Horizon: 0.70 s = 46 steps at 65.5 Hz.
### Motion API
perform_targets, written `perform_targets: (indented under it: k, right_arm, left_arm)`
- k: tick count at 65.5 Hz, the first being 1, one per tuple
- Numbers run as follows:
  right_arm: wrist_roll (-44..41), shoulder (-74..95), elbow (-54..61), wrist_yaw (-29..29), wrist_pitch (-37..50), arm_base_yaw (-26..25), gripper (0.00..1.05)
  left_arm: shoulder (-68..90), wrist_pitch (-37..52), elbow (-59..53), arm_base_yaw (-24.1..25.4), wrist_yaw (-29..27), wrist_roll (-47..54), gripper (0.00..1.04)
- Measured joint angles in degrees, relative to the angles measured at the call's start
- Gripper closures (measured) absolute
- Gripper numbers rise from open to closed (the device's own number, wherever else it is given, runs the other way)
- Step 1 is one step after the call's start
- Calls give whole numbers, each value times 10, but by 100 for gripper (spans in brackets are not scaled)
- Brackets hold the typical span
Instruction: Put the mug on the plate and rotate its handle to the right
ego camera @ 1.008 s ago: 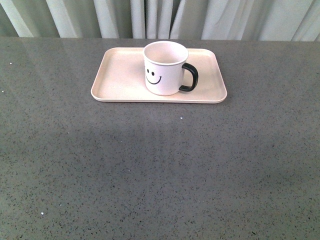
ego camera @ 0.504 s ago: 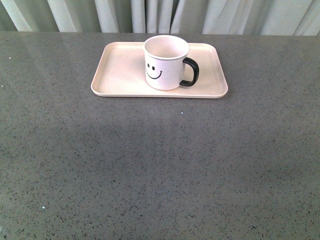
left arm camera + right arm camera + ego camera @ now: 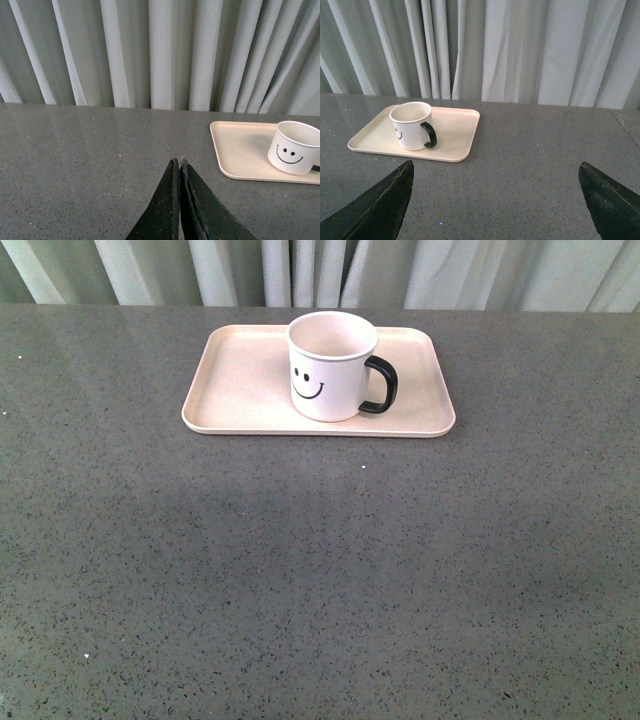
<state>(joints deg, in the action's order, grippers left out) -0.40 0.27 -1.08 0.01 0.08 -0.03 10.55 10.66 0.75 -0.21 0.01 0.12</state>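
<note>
The mug stands upright on the plate, a touch to the 3 o'clock side of the plate's middle, smiley face towards the robot. Its black handle points to 3 o'clock in the front view. A second ago the whole scene sat a shade lower in that view; plate and mug rose together, so that looks like the camera shifting, not the mug. Over the last half second nothing has moved at all. By my reading both halves of the job are done: mug placed, handle turned right.

The plate lies at 12 o'clock on the grey table, close to the curtain. No arm shows in the front view. The left gripper has its jaws pressed together on nothing, well clear of the plate. The right gripper has its jaws spread wide and empty, with the mug well beyond them.
</note>
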Motion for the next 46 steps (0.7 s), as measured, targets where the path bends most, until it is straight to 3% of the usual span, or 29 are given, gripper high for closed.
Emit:
perform_targets:
  k: [9, 24, 46]
  right_arm:
    - [0, 0, 0, 0, 0, 0, 9]
    - [0, 0, 0, 0, 0, 0, 9]
    - [0, 0, 0, 0, 0, 0, 9]
  left_arm:
    - [-84, -100, 0, 0, 0, 0, 103]
    - [-96, -107, 0, 0, 0, 0, 103]
    - [-96, -107, 0, 0, 0, 0, 42]
